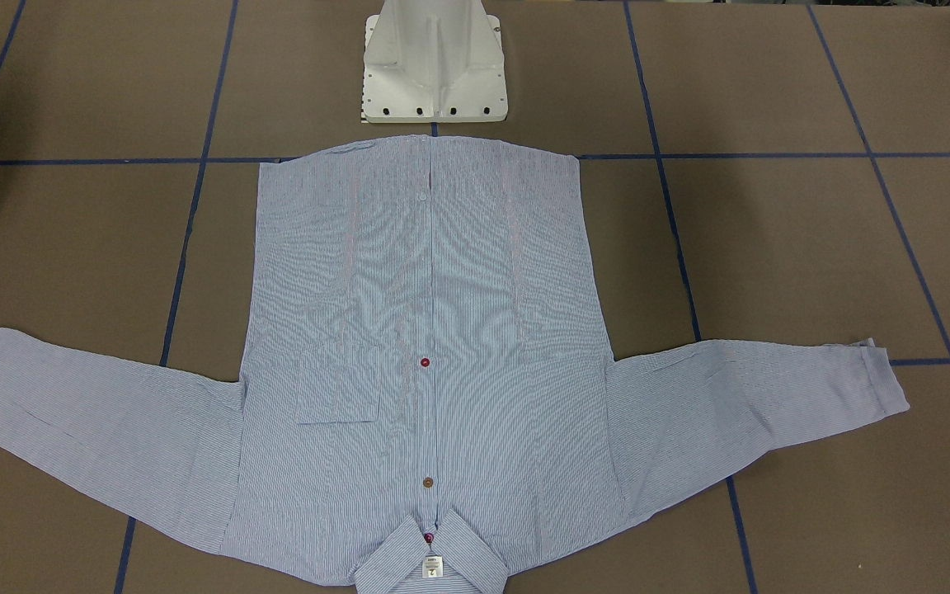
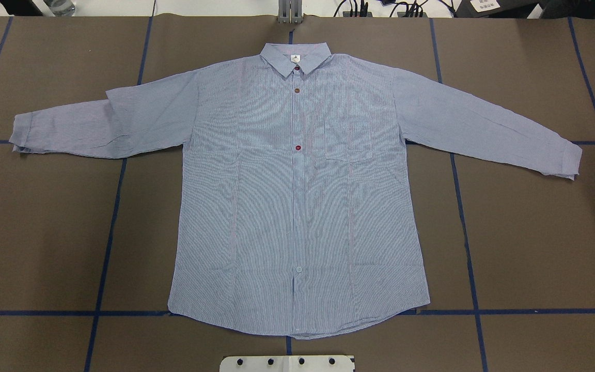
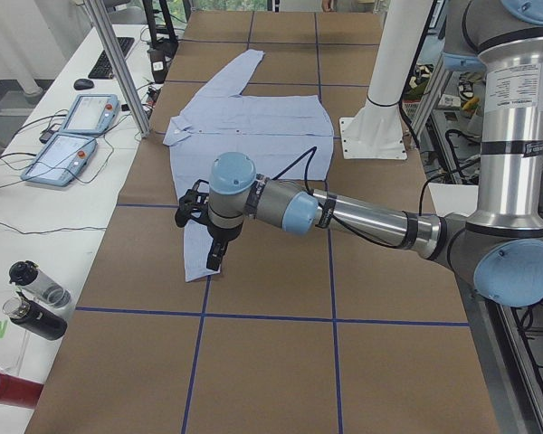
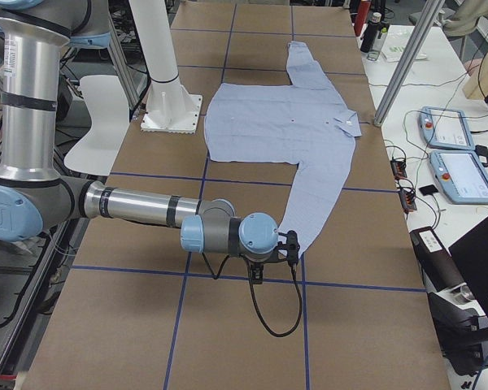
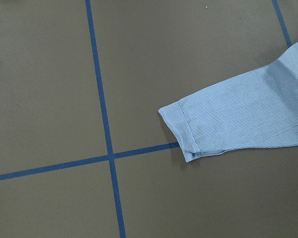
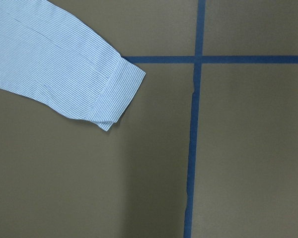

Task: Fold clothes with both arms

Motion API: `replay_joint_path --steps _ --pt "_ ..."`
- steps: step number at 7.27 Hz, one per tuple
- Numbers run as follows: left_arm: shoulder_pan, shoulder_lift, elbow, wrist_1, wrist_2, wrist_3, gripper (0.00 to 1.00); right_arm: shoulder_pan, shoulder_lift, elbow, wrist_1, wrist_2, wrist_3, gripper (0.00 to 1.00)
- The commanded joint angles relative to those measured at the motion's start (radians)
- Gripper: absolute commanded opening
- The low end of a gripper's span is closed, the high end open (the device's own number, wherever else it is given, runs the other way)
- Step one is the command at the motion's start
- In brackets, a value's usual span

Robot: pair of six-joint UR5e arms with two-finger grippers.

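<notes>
**Exterior front-facing.** One light blue-and-white finely striped long-sleeved button shirt (image 1: 434, 330) lies flat and front-up on the brown paper-covered table (image 1: 772, 247), which is gridded with blue tape lines (image 1: 673, 239).
- The hem is just short of the white pedestal base (image 1: 434, 74), and the collar is toward your side.
- Both sleeves are spread wide.
- Only a small fold shows, midway along one sleeve, so you may count the task as not begun: sleeves and body all remain.
- No arm is in view.

**Overhead exterior.** You get the same shirt in the same lie. It shows the collar whole, where the front view crops it. Neither arm appears.

**Exterior left.** This view supplies what the two above lack. The silver-grey jointed left arm (image 3: 362, 217) reaches low over the table, with its black left hand (image 3: 214, 258) above the end of the near sleeve. You cannot tell here whether the hand is spread or pressed together.

**Exterior right.** The silver-grey right arm (image 4: 138, 207) is likewise extended, with its black right hand (image 4: 257, 275) just beside the other sleeve's end. You cannot tell its state either.

**Left wrist-mounted.** This is a close detail that no fixed view gives. The cuff on the robot's left (image 5: 181, 129) lies flat and free on the table. One corner lies over a tape line, near a crossing. No fingers show.

**Right wrist-mounted.** The cuff on the robot's right (image 6: 116, 91) lies flat and free. A tape line runs under the sleeve, and a crossing is nearby. No fingers show.
</notes>
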Motion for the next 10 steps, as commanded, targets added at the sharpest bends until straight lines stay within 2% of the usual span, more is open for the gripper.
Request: replay_joint_path --steps 1,3,5,6,8,9,10 --pt "0.005 0.000 -0.004 -0.035 0.000 0.001 1.00 -0.012 -0.005 -0.006 0.069 0.001 0.033 1.00" --pt "0.008 0.000 -0.003 -0.042 0.000 -0.004 1.00 -0.069 0.003 -0.006 0.072 -0.006 0.080 1.00" --pt "0.011 0.000 -0.001 -0.045 -0.003 -0.002 1.00 -0.115 0.053 -0.003 0.078 -0.011 0.331 0.98" --pt "0.016 0.000 -0.001 -0.045 -0.003 -0.002 1.00 -0.152 0.064 -0.005 0.145 -0.034 0.490 0.98" --pt "0.024 0.000 -0.003 -0.045 -0.002 -0.001 1.00 -0.268 0.061 -0.012 0.371 -0.177 0.878 0.95" --pt "0.028 0.000 -0.003 -0.046 -0.002 -0.001 1.00 -0.308 0.059 -0.059 0.518 -0.230 1.070 0.92" --pt "0.028 0.000 0.000 -0.046 -0.002 0.001 1.00 -0.333 0.061 -0.136 0.663 -0.235 1.184 0.92"
